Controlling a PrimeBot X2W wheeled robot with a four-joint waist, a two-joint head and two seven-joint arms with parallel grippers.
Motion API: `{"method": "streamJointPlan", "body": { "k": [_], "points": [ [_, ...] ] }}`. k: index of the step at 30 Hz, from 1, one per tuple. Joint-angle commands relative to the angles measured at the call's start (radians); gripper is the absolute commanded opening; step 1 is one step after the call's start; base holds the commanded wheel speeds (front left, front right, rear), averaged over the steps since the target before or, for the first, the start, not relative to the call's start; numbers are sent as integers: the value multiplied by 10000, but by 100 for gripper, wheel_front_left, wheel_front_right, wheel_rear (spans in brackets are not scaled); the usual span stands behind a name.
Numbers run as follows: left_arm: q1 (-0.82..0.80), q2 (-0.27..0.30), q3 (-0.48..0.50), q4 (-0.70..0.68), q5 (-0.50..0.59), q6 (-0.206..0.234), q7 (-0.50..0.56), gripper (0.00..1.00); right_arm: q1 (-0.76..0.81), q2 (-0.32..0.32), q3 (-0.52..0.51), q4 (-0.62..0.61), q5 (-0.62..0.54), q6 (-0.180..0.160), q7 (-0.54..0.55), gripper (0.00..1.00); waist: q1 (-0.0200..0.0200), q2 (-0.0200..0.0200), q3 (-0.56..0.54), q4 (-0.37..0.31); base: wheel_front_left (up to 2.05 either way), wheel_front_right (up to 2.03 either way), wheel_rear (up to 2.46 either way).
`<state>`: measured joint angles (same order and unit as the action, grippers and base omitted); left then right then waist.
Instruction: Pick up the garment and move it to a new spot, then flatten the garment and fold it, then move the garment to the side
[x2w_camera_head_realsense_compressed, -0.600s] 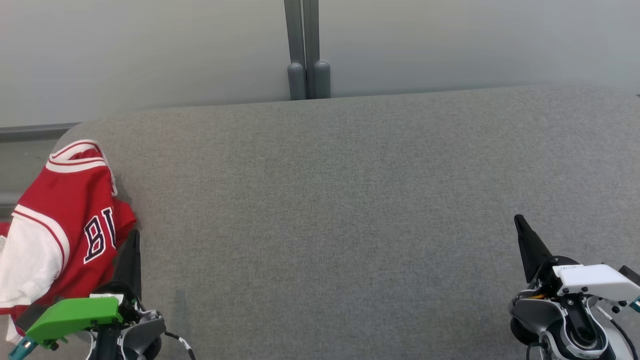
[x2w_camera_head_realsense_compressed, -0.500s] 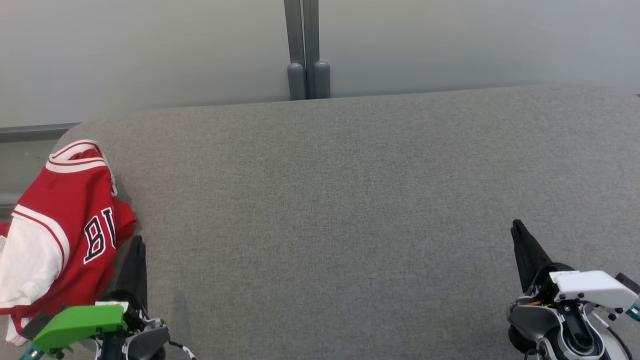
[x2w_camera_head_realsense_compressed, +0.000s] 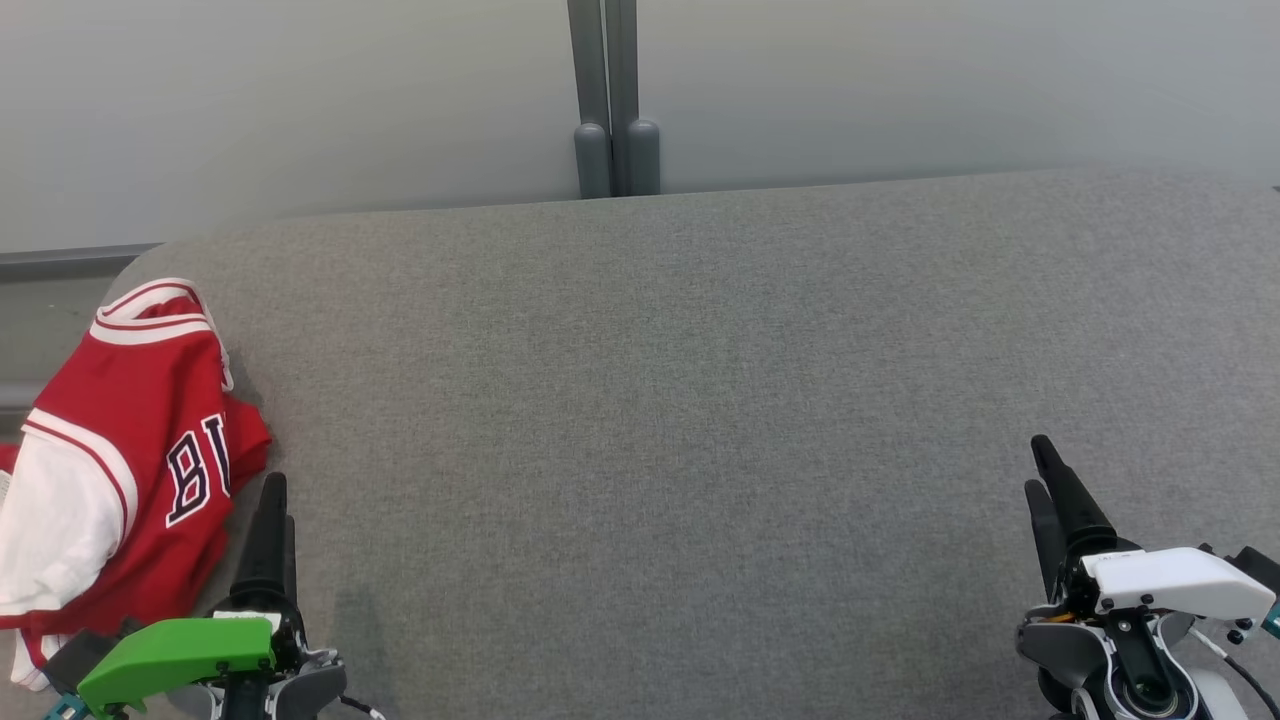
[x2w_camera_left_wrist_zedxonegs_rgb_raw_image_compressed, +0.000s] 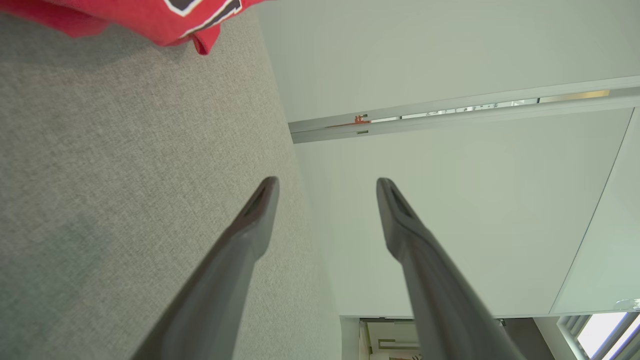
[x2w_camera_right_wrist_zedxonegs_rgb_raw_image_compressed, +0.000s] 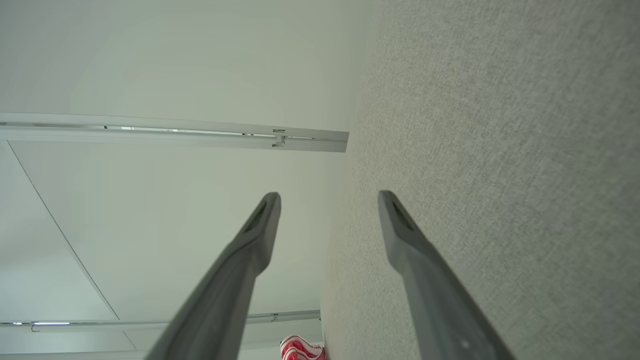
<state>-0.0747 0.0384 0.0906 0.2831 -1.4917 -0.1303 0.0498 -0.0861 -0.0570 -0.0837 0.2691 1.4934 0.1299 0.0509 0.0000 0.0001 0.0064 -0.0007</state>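
At the far left of a grey fabric-covered table (x2w_camera_head_realsense_compressed: 650, 400), a crumpled red and white jersey (x2w_camera_head_realsense_compressed: 130, 440) lies along the table's left edge. Its long axis runs from far to near, and its white part seems to spill over that edge. Just right of its near end hovers the left gripper (x2w_camera_head_realsense_compressed: 272, 495), fingers apart, pointing away from the robot, holding nothing. The jersey lies to its left and slightly ahead, so this arm is much the nearer. Across the middle stretches open table, ample room for spreading cloth flat. Toward the lower right sits the right gripper (x2w_camera_head_realsense_compressed: 1037, 465), fingers also apart and empty, well apart from the jersey.
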Motion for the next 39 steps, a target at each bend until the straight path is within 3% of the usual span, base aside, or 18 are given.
{"method": "streamJointPlan", "body": {
  "k": [1,20,26,39],
  "points": [
    [-305,57,26,-121,380,-1,-125,100,-160,-95,-9,-185,-422,3,-129,100,0,-1,7,0,0,0,0],
    [-325,80,-218,43,3963,2,-888,100,-117,-61,237,-175,-3997,5,-895,100,0,-1,44,13,0,0,0],
    [-254,89,-388,40,5382,71,-1140,100,-83,-84,386,-126,-5420,5,-1142,100,0,-1,42,25,0,0,0],
    [-197,102,-695,120,7420,420,-1556,100,38,-22,450,-5,-7464,7,-1569,100,0,-1,94,52,0,0,0]
  ]
}}
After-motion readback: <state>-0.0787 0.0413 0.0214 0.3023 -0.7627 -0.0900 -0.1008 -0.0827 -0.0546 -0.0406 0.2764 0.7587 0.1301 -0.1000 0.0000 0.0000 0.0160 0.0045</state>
